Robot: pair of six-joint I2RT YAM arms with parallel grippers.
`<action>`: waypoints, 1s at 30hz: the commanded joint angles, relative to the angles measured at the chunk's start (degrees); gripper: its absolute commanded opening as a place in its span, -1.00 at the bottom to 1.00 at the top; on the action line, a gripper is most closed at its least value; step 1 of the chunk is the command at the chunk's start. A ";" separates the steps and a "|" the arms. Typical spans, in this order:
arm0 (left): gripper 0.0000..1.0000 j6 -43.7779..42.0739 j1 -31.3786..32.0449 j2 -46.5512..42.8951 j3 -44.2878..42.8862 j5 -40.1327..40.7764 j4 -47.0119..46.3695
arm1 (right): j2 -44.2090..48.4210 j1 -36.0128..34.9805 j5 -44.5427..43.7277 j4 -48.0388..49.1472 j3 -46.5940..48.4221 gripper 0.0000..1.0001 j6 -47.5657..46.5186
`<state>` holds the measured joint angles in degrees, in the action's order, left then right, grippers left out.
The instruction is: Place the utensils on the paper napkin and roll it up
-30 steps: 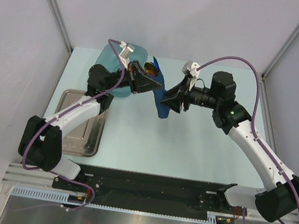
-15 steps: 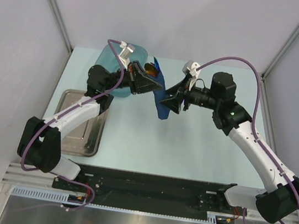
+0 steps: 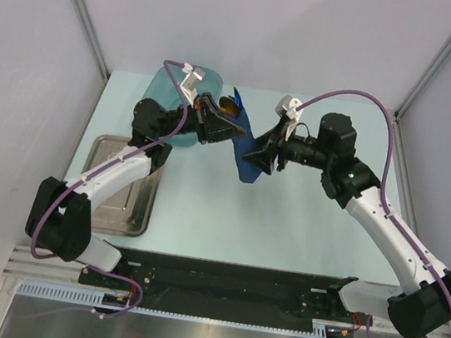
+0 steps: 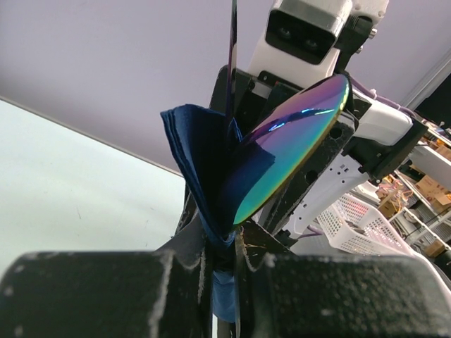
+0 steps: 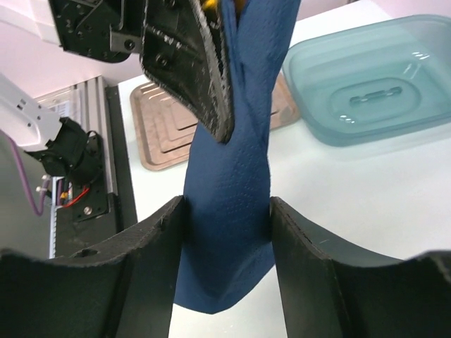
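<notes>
L end effector (image 3: pixel 231 129), R end effector (image 3: pixel 250 152) (facing), clamped

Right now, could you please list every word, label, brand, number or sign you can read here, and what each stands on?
No text can be read in any view.
The dark navy blue paper napkin, the iridescent metal utensil, the translucent teal plastic tub and the ribbed metal tray show no print.
Cardboard boxes in the left wrist view's background: any marks too blurred to read.
</notes>
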<state>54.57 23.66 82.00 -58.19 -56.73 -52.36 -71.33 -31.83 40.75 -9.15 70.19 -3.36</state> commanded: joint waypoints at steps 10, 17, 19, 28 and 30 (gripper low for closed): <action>-0.99 0.02 -0.11 -2.45 -1.92 5.21 0.06 | 3.91 1.51 -5.24 -3.95 2.49 0.53 -0.60; -1.00 0.80 -0.54 -1.58 -2.45 9.18 3.93 | 7.87 2.04 -6.65 -4.13 2.93 0.54 0.89; -1.00 0.81 -0.54 -1.49 -2.63 9.09 4.19 | 8.31 2.04 -7.00 -3.95 2.93 0.54 0.89; -1.00 0.80 -0.54 -0.61 -3.51 9.36 4.98 | 7.17 1.34 -5.51 -2.19 3.64 0.43 1.16; -1.00 0.89 -0.54 -0.52 -3.94 9.01 4.90 | 6.91 0.99 -4.98 -1.93 3.46 0.34 1.16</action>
<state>54.57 23.44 82.08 -58.46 -48.86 -45.41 -63.86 -30.13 34.94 -13.72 71.72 -2.92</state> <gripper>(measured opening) 0.123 0.698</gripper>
